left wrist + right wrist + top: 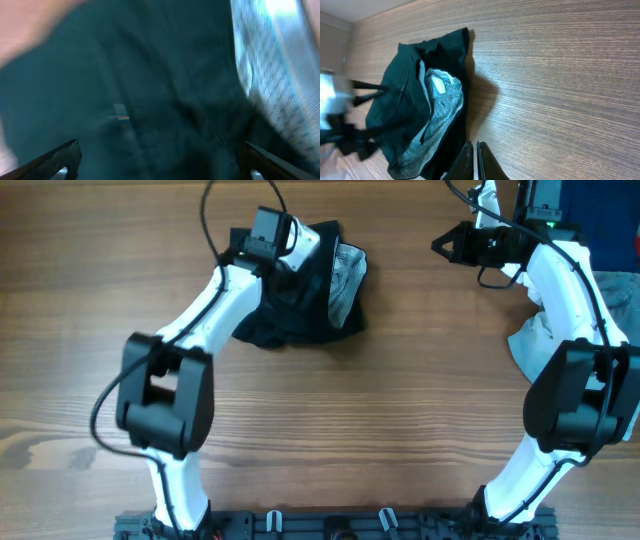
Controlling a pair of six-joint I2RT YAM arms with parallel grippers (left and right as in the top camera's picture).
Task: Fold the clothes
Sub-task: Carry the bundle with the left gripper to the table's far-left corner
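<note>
The black garment (300,305) lies bunched at the table's far middle, its pale grey mesh lining (346,278) showing on the right side. My left gripper (300,246) is right above the bunch, fingers spread wide over the dark cloth (150,100), with lining at the right (280,65); nothing is between the fingertips (160,165). My right gripper (445,246) hovers above bare wood to the garment's right, its fingers shut and empty (476,150). In its view the garment (400,115) lies to the left with the lining (437,120) open.
A pale grey-white cloth (535,340) and a light blue garment (625,295) lie at the right edge under the right arm. A navy blue item (610,215) sits at the far right corner. Cables run along my arms.
</note>
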